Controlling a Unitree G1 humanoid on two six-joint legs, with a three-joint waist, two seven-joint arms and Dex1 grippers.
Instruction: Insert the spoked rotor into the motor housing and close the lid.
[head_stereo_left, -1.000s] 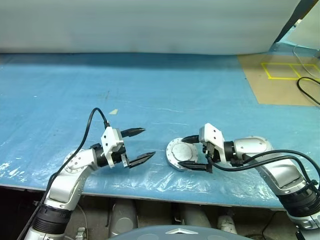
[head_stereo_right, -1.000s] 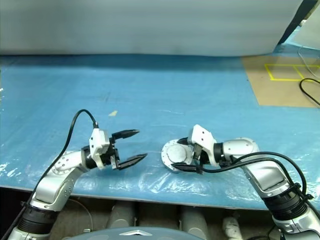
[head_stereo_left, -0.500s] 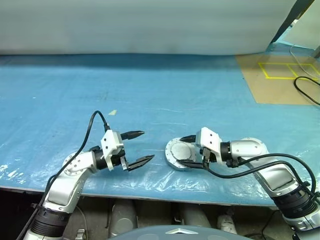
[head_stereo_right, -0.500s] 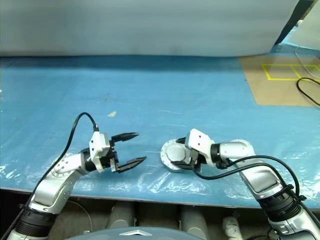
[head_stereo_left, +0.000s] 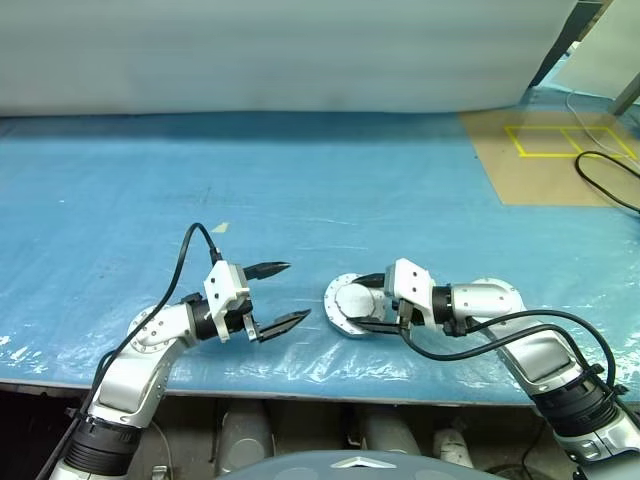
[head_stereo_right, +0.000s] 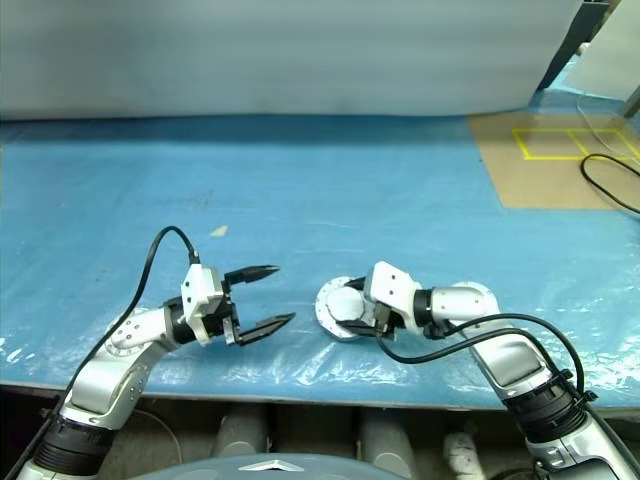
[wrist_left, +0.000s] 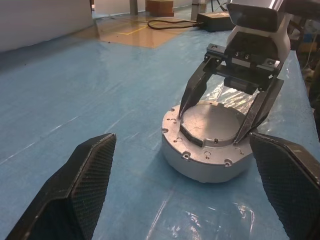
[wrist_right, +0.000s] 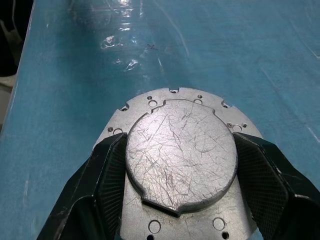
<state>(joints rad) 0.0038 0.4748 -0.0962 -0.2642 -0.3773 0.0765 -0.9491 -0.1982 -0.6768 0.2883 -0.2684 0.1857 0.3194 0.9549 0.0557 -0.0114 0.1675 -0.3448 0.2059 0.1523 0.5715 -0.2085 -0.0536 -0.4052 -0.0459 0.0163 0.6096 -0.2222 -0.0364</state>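
The surface (head_stereo_left: 330, 180) is a wide flat top covered by a blue plastic sheet (head_stereo_left: 120, 230), wrinkled and shiny along the near edge. On the sheet, near the front and a little right of centre, sits a round silver motor (head_stereo_left: 352, 304) with its lid (wrist_right: 181, 157) plain grey face up. Farther back to the left lies a small pale scrap (head_stereo_left: 221, 227), and at the far right is a brown panel (head_stereo_left: 545, 165) marked with yellow tape (head_stereo_left: 560, 142) and crossed by a black cable (head_stereo_left: 606, 180).

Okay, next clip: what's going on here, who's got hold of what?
The right gripper has its two fingers set against opposite sides of the raised grey lid, which sits on top of the round motor housing on the blue-covered table. The lid looks seated, plain face up. The left gripper hangs open and empty beside the housing, pointing toward it without touching. The rotor isn't visible, presumably already inside.
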